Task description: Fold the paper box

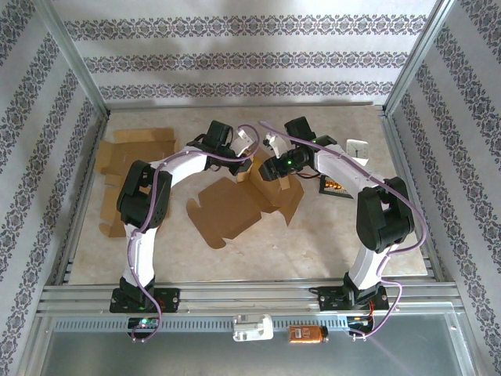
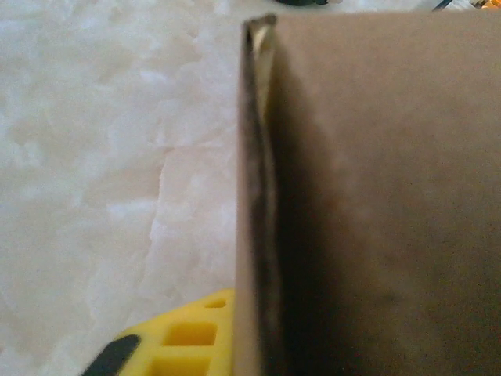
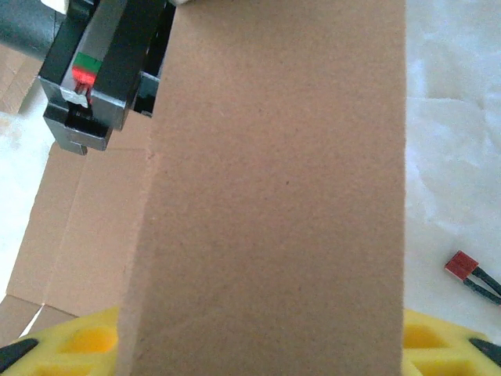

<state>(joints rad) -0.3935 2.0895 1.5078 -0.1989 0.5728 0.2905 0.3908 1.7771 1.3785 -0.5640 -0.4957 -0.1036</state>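
My right claw (image 1: 273,157) is partly open, brown cardboard box flap (image 3: 274,196) lying across its yellow fingers (image 3: 70,341). Left claw (image 1: 244,143) is against the same flap; it's nearly closed.

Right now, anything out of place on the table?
One stray: a red connector lies loose on the table, beside the box. It looks left over, not part of the fold. No damage visible on the box.

Floral-striped walls (image 1: 235,59) enclose a pale marbled tabletop (image 1: 313,243).
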